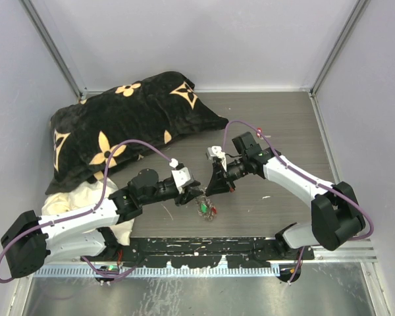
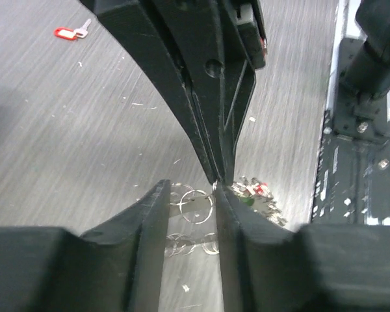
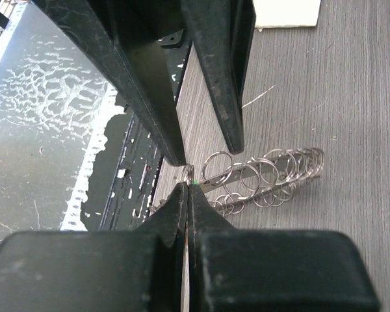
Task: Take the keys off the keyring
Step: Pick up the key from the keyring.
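Note:
The keyring (image 3: 273,170), a silvery wire coil with thin loops, hangs from my right gripper above the grey table; its loops (image 2: 196,205) also show in the left wrist view. The keys (image 2: 257,190) are a small bunch with red and green heads beside it (image 1: 207,209). My right gripper (image 3: 186,186) is shut, its tips pinching a thin ring at the coil's end, a green speck beside it. My left gripper (image 2: 190,188) faces it tip to tip and stands open over the loops, holding nothing. One red-headed key (image 2: 68,32) lies apart on the table.
A black pillow with gold flowers (image 1: 128,118) fills the back left, with a cream cloth (image 1: 79,197) under my left arm. A black rail (image 1: 204,250) runs along the near edge. Pale walls close in the table on three sides.

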Tool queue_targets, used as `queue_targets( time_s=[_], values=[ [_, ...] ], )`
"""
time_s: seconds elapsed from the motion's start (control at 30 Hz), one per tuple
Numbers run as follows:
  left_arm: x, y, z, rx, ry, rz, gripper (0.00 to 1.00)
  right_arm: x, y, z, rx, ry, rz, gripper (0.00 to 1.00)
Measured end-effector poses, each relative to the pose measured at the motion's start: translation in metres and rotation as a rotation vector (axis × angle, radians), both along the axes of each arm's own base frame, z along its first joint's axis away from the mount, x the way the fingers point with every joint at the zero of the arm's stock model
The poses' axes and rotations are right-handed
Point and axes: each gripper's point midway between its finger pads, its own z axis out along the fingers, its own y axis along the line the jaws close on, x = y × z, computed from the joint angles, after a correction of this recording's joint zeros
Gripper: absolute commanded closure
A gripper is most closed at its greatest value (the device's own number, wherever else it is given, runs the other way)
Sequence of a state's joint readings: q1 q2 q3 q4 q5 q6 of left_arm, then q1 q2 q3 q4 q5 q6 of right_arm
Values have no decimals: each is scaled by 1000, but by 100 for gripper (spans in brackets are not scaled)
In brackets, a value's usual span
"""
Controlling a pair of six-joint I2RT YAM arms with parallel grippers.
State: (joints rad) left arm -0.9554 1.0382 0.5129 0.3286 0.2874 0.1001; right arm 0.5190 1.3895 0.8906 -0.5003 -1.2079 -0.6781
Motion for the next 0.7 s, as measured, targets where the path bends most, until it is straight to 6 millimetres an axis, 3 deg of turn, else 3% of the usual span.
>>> queue_targets(
  time_s=[0.07, 0.23, 0.4, 0.6, 0.7],
  values=[
    [1, 0, 1, -18, 7, 13, 46, -1, -1, -1, -4, 1, 2, 99],
    [7, 3, 0, -49, 44, 70, 37, 2, -2, -3, -30, 9, -21, 99],
    [8, 17, -13, -79, 127, 152, 38, 6, -1, -3, -38, 19, -43, 99],
    [-15, 34, -19, -188, 240, 155, 41, 8, 0, -3, -42, 37, -56, 99],
    [-25, 36, -27, -238, 315, 143, 37, 8, 0, -3, -44, 47, -59, 99]
  ],
)
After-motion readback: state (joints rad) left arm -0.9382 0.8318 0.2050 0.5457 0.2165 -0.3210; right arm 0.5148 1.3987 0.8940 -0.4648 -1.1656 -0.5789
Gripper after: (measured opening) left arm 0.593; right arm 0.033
